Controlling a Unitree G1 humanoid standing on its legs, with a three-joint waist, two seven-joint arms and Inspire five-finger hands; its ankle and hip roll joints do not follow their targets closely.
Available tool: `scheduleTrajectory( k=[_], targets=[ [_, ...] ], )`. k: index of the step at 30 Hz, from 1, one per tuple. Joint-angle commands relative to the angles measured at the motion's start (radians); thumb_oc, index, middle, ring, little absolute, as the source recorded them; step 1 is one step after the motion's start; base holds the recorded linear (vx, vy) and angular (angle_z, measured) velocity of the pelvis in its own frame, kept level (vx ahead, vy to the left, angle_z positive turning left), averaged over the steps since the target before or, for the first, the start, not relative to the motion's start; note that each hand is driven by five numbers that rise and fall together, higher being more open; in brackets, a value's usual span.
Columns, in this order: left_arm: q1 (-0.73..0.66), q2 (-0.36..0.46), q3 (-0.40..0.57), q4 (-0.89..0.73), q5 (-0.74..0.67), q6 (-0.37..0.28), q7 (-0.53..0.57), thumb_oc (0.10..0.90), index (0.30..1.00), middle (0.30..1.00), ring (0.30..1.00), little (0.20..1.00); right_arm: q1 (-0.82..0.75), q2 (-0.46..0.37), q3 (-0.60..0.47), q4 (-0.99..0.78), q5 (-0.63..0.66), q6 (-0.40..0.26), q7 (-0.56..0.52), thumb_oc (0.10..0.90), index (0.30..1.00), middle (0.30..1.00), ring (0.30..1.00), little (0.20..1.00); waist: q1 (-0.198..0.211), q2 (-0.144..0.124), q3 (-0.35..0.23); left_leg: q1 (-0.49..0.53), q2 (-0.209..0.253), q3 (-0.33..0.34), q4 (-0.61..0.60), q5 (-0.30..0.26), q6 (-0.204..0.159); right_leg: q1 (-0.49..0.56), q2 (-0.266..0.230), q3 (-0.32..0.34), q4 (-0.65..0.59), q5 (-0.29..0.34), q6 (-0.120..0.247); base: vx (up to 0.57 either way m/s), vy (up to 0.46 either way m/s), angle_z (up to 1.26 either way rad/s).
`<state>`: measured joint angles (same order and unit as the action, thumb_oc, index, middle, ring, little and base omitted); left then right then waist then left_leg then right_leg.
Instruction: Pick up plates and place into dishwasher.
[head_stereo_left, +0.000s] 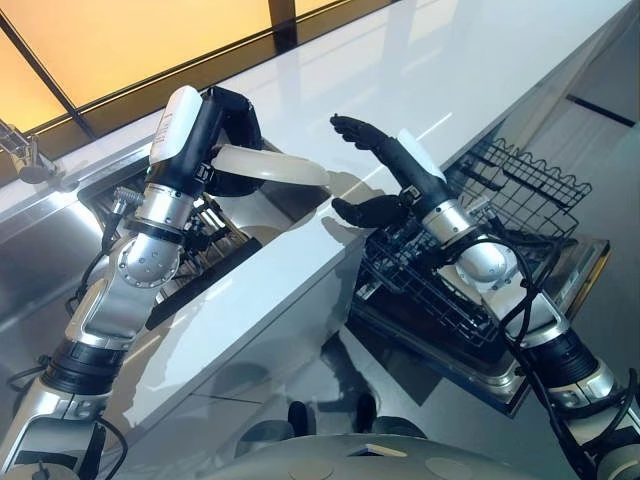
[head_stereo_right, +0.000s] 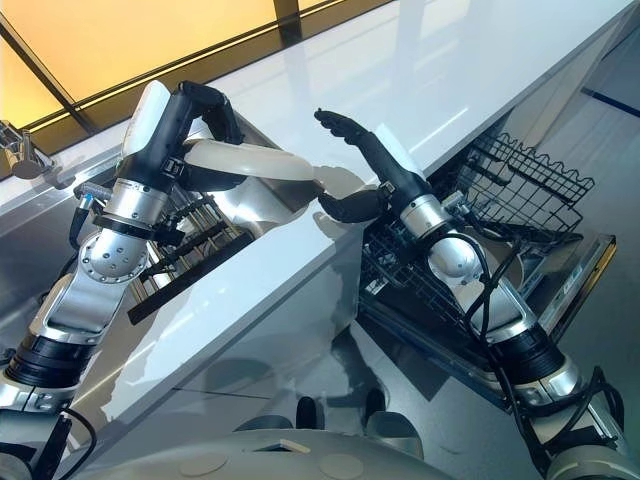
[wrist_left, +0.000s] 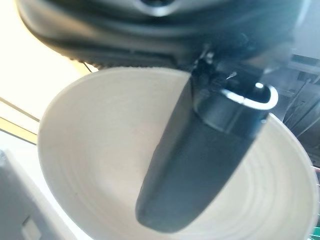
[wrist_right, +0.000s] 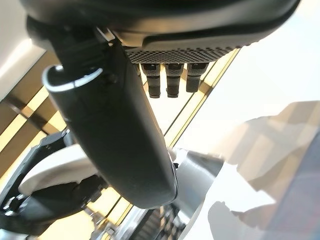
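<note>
Left hand (head_stereo_left: 225, 125): its fingers are curling over the rim of the plate (head_stereo_left: 268, 165), with the thumb (wrist_left: 195, 165) pressing across the inside, so the plate is being held out tilted up on its edge above the desk (head_stereo_left: 420, 70).
Right hand (head_stereo_left: 385, 175): its fingers are standing spread and unbent, thumb apart, just right of the plate's edge, likely waiting to take it over.
Plate: it is hanging in the air between the hands, over the desk's near edge.
Dishwasher rack (head_stereo_left: 470, 250): it is standing pulled out below on the right, ready to take the plate.
Look of the plate: a plain cream-white round dish, shallow, with faint rings inside.
</note>
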<state>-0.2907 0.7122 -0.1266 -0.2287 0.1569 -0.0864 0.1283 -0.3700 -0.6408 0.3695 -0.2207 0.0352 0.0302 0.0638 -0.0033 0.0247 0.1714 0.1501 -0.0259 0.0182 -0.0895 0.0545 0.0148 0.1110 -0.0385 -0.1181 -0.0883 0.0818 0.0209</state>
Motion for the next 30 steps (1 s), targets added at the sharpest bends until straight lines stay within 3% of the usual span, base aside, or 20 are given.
scheduleTrajectory(
  k=[1, 10, 15, 16, 17, 22, 30],
  targets=[
    [-0.165, 0.024, -0.025, -0.008, -0.022, -0.04, 0.06, 0.1, 0.3, 0.3, 0.3, 0.2, -0.149, 0.063, 0.009, -0.106, 0.079, -0.097, -0.005, 0.8, 0.9, 0.9, 0.9, 0.9, -0.01, -0.034, -0.138, -0.02, -0.037, 0.052, 0.002, -0.05, -0.024, -0.002, 0.013, 0.018, 0.036, -0.056, 0.079, -0.01, 0.001, 0.04],
    [-0.168, -0.009, -0.045, -0.021, -0.081, -0.024, 0.039, 0.1, 0.3, 0.3, 0.3, 0.2, -0.16, 0.111, 0.025, -0.14, 0.135, -0.103, -0.024, 0.8, 0.9, 0.9, 0.9, 0.9, -0.006, -0.036, -0.137, -0.019, -0.035, 0.056, 0.002, -0.049, -0.023, -0.001, 0.012, 0.012, 0.032, -0.053, 0.078, 0.0, 0.0, 0.0],
    [-0.16, -0.055, -0.079, -0.031, -0.121, -0.006, 0.013, 0.1, 0.3, 0.3, 0.3, 0.2, -0.182, 0.158, 0.032, -0.172, 0.109, -0.126, -0.091, 0.8, 0.9, 0.9, 0.9, 0.9, -0.002, -0.035, -0.135, -0.02, -0.037, 0.061, 0.002, -0.05, -0.023, 0.002, 0.009, 0.004, 0.024, -0.048, 0.079, 0.0, 0.0, 0.0],
    [-0.161, -0.059, -0.085, -0.034, -0.132, 0.001, 0.005, 0.1, 0.3, 0.3, 0.3, 0.2, -0.19, 0.16, 0.033, -0.176, 0.09, -0.133, -0.106, 0.663, 0.782, 0.782, 0.782, 0.763, -0.002, -0.034, -0.135, -0.02, -0.038, 0.061, 0.002, -0.051, -0.022, 0.002, 0.01, 0.005, 0.024, -0.049, 0.079, 0.0, 0.0, 0.0],
    [-0.161, -0.062, -0.091, -0.034, -0.128, 0.005, 0.004, 0.1, 0.3, 0.3, 0.3, 0.2, -0.197, 0.159, 0.034, -0.179, 0.081, -0.137, -0.117, 0.1, 0.3, 0.3, 0.3, 0.2, -0.002, -0.034, -0.134, -0.019, -0.038, 0.06, 0.002, -0.051, -0.022, 0.002, 0.01, 0.005, 0.023, -0.048, 0.079, 0.0, 0.0, 0.0],
    [-0.169, -0.071, -0.103, -0.04, -0.152, 0.022, -0.009, 0.1, 0.3, 0.3, 0.3, 0.2, -0.213, 0.151, 0.022, -0.184, 0.064, -0.139, -0.126, 0.1, 0.3, 0.3, 0.3, 0.2, -0.003, -0.034, -0.136, -0.022, -0.037, 0.061, 0.002, -0.051, -0.021, -0.001, 0.011, 0.005, 0.028, -0.051, 0.08, 0.0, 0.0, 0.0],
    [-0.15, -0.068, -0.079, -0.07, -0.128, -0.006, 0.004, 0.1, 0.3, 0.3, 0.3, 0.2, -0.175, 0.133, -0.005, -0.18, 0.049, -0.138, -0.137, 0.1, 0.3, 0.3, 0.3, 0.2, -0.001, -0.036, -0.139, -0.028, -0.036, 0.054, 0.002, -0.047, -0.02, -0.002, 0.015, 0.005, 0.028, -0.051, 0.076, 0.0, 0.0, 0.0]
  ],
)
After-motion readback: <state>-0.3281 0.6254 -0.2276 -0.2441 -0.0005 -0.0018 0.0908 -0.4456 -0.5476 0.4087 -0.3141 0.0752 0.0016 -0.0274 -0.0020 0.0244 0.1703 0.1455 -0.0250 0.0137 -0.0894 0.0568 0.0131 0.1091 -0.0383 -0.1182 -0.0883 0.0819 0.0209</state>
